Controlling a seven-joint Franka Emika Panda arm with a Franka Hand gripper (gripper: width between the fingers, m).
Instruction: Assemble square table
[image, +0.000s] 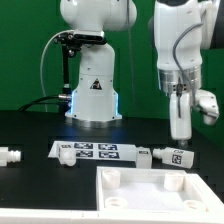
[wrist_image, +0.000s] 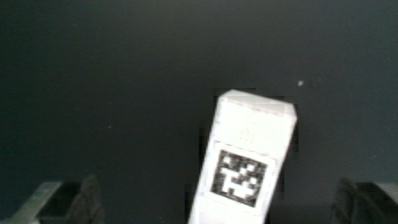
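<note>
The white square tabletop (image: 160, 196) lies at the front of the exterior view with raised corner sockets facing up. A short white leg (image: 172, 156) with a black-and-white tag lies on the black table just behind it. My gripper (image: 180, 132) hangs straight above this leg, a little clear of it. In the wrist view the leg (wrist_image: 244, 150) lies between the two dark fingers (wrist_image: 63, 202), which stand wide apart and touch nothing. My gripper (wrist_image: 217, 208) is open and empty. Another white leg (image: 10, 156) lies at the exterior view's far left.
The marker board (image: 95, 151) lies flat behind the tabletop, toward the exterior view's left of the tagged leg. A small white piece (image: 146, 155) lies between the board and that leg. The robot's white base (image: 92, 95) stands at the back.
</note>
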